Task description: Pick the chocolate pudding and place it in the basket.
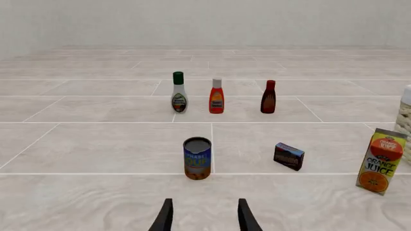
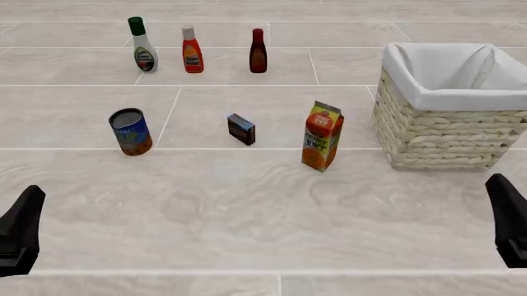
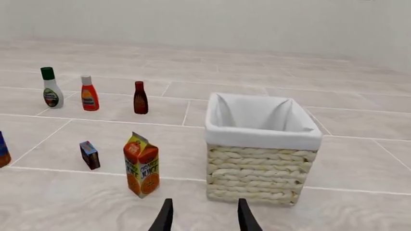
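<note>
The chocolate pudding [image 2: 241, 129] is a small dark brown carton standing on the tiled surface, between the can and the juice carton. It also shows in the left wrist view [image 1: 288, 156] and the right wrist view [image 3: 89, 154]. The basket [image 2: 445, 132] is pale wicker with a white lining, at the right; in the right wrist view [image 3: 260, 171] it lies just ahead of the fingers. My left gripper [image 1: 204, 217] is open and empty, well short of the pudding. My right gripper [image 3: 204, 216] is open and empty, in front of the basket.
A blue-and-orange can [image 2: 131, 131] stands left of the pudding. An orange juice carton [image 2: 322, 136] stands between pudding and basket. Three bottles stand at the back: white with green cap [image 2: 142, 45], red [image 2: 192, 50], dark brown [image 2: 258, 52].
</note>
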Controlling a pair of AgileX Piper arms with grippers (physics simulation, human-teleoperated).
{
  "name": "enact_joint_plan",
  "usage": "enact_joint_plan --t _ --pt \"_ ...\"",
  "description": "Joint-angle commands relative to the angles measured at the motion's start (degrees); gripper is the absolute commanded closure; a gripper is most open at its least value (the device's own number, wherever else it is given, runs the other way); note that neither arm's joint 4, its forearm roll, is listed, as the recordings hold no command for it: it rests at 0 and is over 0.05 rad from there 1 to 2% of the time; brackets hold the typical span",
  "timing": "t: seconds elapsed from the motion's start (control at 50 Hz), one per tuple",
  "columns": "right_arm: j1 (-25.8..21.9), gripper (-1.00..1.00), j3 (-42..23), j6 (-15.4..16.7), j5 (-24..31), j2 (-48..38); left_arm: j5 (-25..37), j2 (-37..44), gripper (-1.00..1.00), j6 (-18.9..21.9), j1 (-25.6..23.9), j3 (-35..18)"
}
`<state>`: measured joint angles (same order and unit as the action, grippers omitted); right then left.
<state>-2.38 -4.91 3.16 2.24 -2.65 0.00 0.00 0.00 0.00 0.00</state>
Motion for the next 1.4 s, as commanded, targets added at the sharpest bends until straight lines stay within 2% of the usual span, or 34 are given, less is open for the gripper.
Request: enact_joint_plan --t 0.02,0.24,0.58,0.7,0.74,0.84,0.92,0.94,1.4 --pt "-1.2 -1.0 -2.5 -0.7 0.5 -1.4 0.0 0.0 -1.0 0.0 0.0 0.0" --pt "-2.4 -1.0 -3.9 -1.0 -0.7 -3.9 0.0 0.0 -1.0 0.0 0.0 0.0" --pt "-4.5 -1.0 -7.8 -1.2 -4.3 -12.3 0.0 0.0 -1.0 0.0 0.0 0.0" --pt "-5.3 -1.0 -8.6 -1.0 -5.4 -14.9 0.0 0.0 -1.0 0.0 0.0 0.0" --pt "-5.9 -1.0 -8.9 0.0 -5.8 -16.1 0.0 0.0 -1.0 0.0 0.0 0.0" --pt "-6.4 -1.0 -10.2 -0.8 -6.5 -18.3 0.0 0.0 -1.0 0.0 0.0 0.0" --pt "-8.5 -1.0 -11.7 -2.1 -6.6 -19.7 0.0 0.0 -1.0 0.0 0.0 0.0" --pt "-8.4 -1.0 -11.8 -1.2 -6.6 -19.6 0.0 0.0 -1.0 0.0 0.0 0.0" --pt "-15.3 -1.0 -18.0 -0.1 -9.9 -28.8 0.0 0.0 -1.0 0.0 0.0 0.0"
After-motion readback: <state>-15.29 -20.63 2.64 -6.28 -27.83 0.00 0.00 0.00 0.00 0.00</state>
